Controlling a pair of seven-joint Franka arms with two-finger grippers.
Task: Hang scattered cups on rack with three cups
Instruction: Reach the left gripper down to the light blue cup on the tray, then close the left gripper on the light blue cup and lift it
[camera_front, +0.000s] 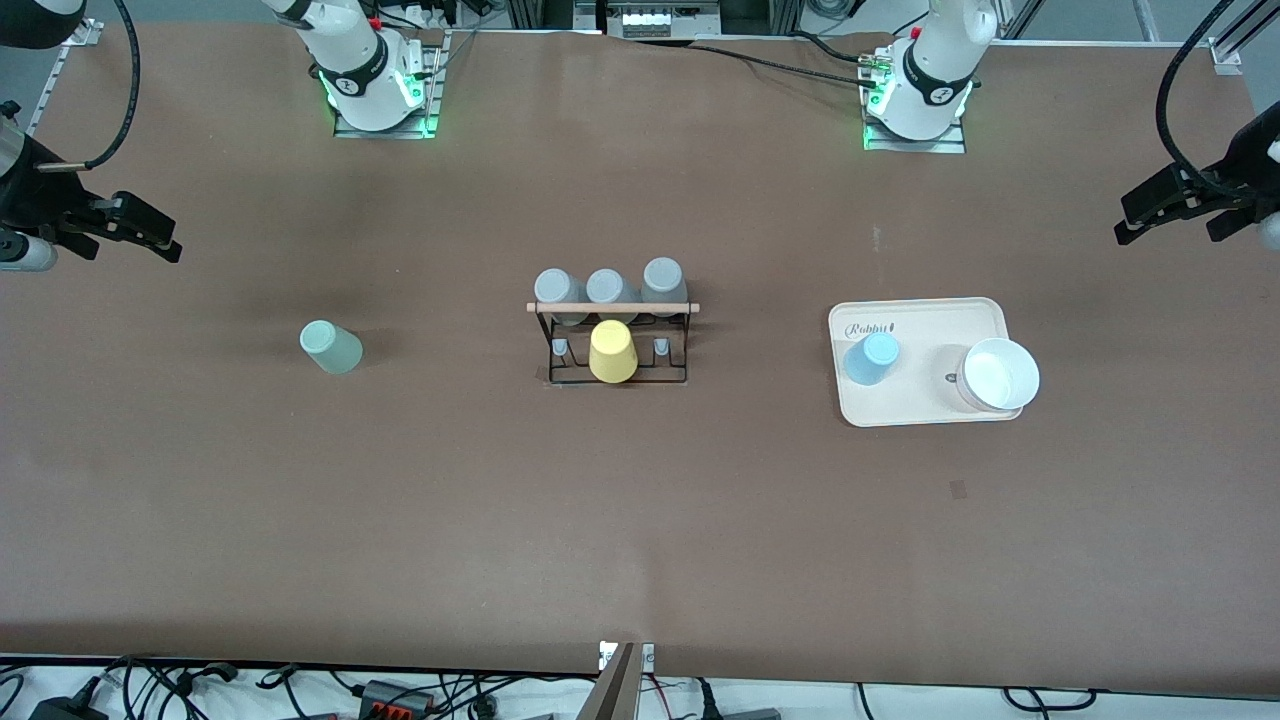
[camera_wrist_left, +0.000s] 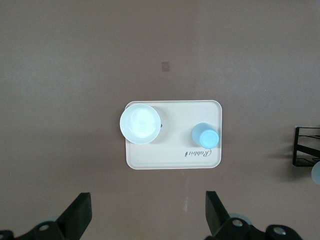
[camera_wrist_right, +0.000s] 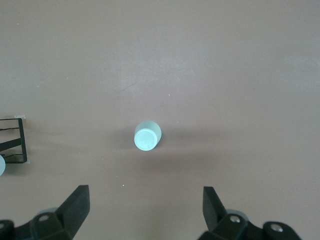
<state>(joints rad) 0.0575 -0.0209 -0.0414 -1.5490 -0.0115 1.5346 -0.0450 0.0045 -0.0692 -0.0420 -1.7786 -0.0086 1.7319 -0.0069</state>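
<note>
The black wire rack (camera_front: 612, 345) with a wooden rod stands mid-table, three grey cups (camera_front: 607, 290) and a yellow cup (camera_front: 611, 352) on its pegs. The pale mint cup (camera_front: 331, 347) stands upside down on the table toward the right arm's end; it also shows in the right wrist view (camera_wrist_right: 147, 136). The light blue cup (camera_front: 872, 358) stands upside down on the cream tray (camera_front: 925, 410); it also shows in the left wrist view (camera_wrist_left: 205, 135). My left gripper (camera_front: 1185, 212) is open, high over its end of the table. My right gripper (camera_front: 125, 228) is open, high over its end.
A white bowl (camera_front: 997, 376) sits on the tray beside the blue cup, toward the left arm's end. A rack corner shows in the left wrist view (camera_wrist_left: 306, 152) and in the right wrist view (camera_wrist_right: 12, 141). Cables lie along the table edge nearest the front camera.
</note>
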